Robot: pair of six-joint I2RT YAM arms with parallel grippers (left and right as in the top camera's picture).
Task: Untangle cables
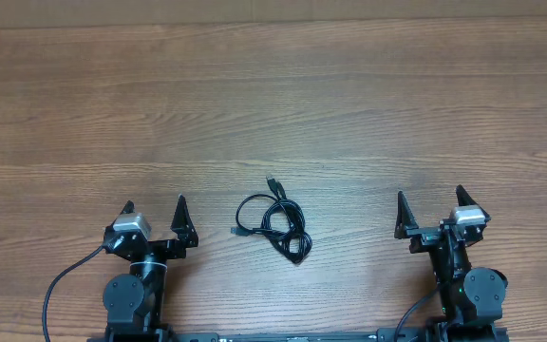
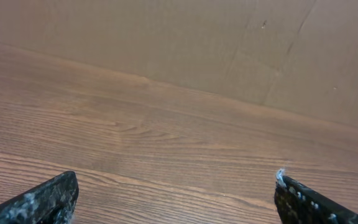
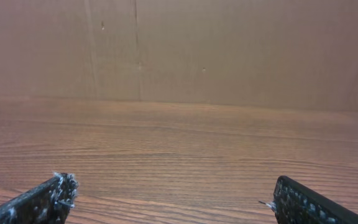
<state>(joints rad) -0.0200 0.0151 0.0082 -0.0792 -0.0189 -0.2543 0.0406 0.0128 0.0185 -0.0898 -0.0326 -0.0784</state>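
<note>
Cables (image 1: 275, 226): thin black cords, bunched in loose loops, plug ends out. We log them between the grippers, on smooth wood-grain bench (image 1: 273, 95), open surface all round. Left gripper (image 1: 155, 203), right gripper (image 1: 430, 193): fingers wide, holding nothing.

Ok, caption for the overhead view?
Bunched cables on the table between the open left tool and right tool.

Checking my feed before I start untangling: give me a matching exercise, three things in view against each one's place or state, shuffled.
Things:
1. bunched thin black cables
2. left black two-finger gripper
3. right black two-finger gripper

Places or states:
A. open, empty, to the bundle's right
B. lying tangled on the brown wooden table, between the grippers, untouched
C. open, empty, to the bundle's left

Pairs: 1-B, 2-C, 3-A.
</note>
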